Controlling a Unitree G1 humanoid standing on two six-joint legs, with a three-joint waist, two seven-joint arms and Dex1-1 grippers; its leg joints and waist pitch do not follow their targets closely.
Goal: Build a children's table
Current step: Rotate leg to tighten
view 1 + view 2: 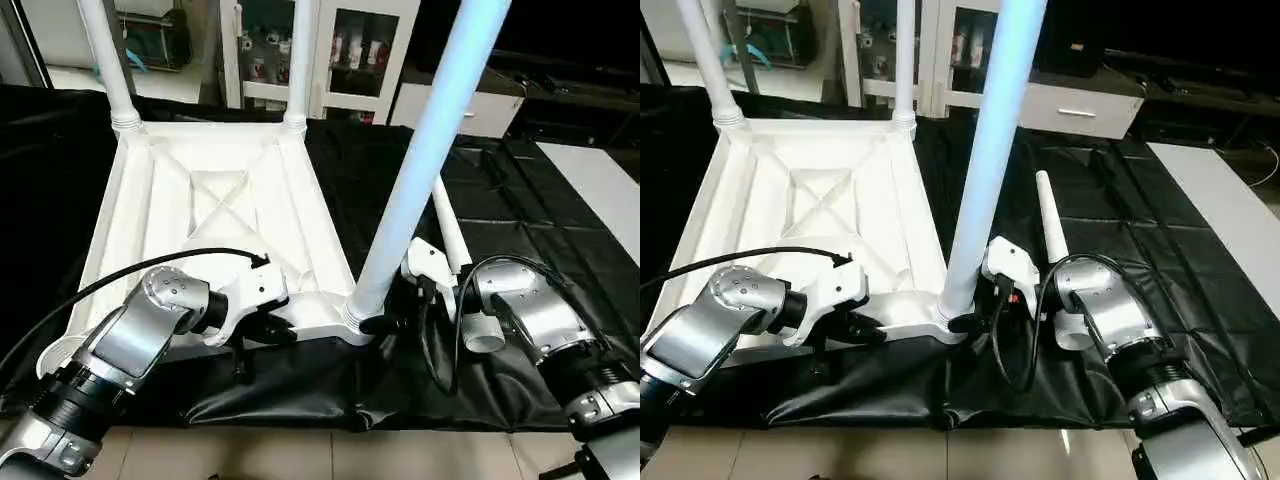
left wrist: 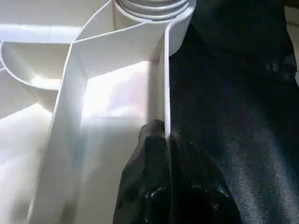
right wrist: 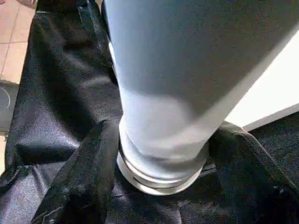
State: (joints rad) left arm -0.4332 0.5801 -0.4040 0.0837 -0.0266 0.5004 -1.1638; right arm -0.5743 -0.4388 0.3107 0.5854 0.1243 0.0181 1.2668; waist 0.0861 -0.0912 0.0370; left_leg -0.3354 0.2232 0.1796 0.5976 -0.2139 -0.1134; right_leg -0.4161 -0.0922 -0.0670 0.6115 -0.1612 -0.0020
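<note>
Here, the left gripper (image 1: 262,335) pinches the near rim of the upturned white tabletop (image 1: 215,215) (ribbed underside facing up), its black fingers (image 2: 154,182) closed on the thin wall, the slab stretching away beyond it over a black sheet (image 1: 520,215). The right gripper (image 3: 161,154) straddles the base of a standing leg (image 1: 420,165) in the near corner socket, fingers on either side, seemingly touching. A loose leg (image 1: 1050,215) lies just beyond that gripper.
</note>
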